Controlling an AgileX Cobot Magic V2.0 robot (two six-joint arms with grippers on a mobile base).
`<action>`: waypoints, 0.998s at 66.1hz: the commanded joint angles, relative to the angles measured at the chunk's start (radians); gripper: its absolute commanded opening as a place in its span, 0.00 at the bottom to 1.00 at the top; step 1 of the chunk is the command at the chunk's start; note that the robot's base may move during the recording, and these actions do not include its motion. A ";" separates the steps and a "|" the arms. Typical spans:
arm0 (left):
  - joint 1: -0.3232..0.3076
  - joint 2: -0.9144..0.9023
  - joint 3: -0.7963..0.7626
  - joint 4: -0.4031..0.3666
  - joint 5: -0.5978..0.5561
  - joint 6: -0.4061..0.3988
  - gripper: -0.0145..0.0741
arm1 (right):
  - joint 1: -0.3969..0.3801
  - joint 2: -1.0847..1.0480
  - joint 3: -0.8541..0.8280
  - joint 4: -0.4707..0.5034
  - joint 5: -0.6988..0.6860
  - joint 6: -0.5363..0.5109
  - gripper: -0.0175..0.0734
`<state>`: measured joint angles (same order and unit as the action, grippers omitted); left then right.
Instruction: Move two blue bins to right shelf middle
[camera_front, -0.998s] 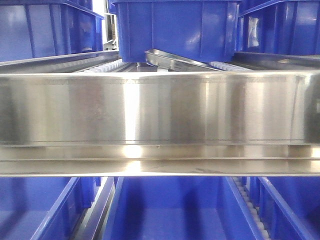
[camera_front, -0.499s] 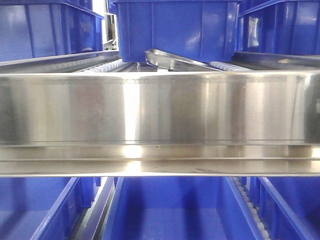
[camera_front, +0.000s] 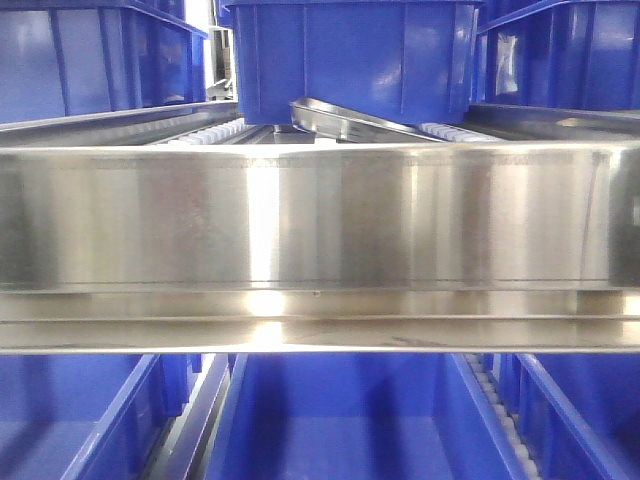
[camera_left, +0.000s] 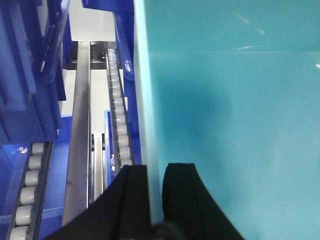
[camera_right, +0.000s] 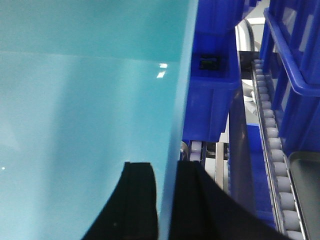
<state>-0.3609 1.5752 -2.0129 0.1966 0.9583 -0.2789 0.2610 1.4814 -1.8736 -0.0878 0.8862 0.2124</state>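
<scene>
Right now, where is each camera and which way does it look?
Front: level with the steel rail, facing bins; no robot shows.
Left wrist: along the left gripper, clamped on a bin wall; rollers leftward.
Right wrist: along the right gripper, clamped likewise; rollers rightward.
Both wrists share that pale wall and rollers.

Shiny brushed-metal shelf rail (camera_front: 320, 215), glossy smooth blue plastic bin (camera_front: 350, 60), pale plastic rollers (camera_left: 121, 125)

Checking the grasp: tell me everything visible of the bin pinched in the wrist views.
The smooth turquoise-looking plastic bin is glossy, with small highlights; only its walls show, filling both wrist views. The left gripper straddles one thin wall edge, a black finger on each side; the right gripper clamps another wall edge likewise.
</scene>
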 joint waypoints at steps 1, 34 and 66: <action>-0.006 -0.014 -0.015 0.001 -0.059 0.014 0.04 | 0.003 -0.008 -0.011 0.002 -0.055 -0.021 0.01; -0.006 -0.014 -0.015 0.001 -0.065 0.014 0.04 | 0.003 -0.008 -0.011 0.002 -0.035 -0.021 0.01; -0.006 -0.014 -0.015 0.001 -0.065 0.014 0.04 | 0.003 -0.008 -0.011 0.015 -0.050 -0.021 0.01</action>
<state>-0.3609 1.5752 -2.0129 0.1984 0.9521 -0.2789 0.2610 1.4814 -1.8736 -0.0861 0.8832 0.2102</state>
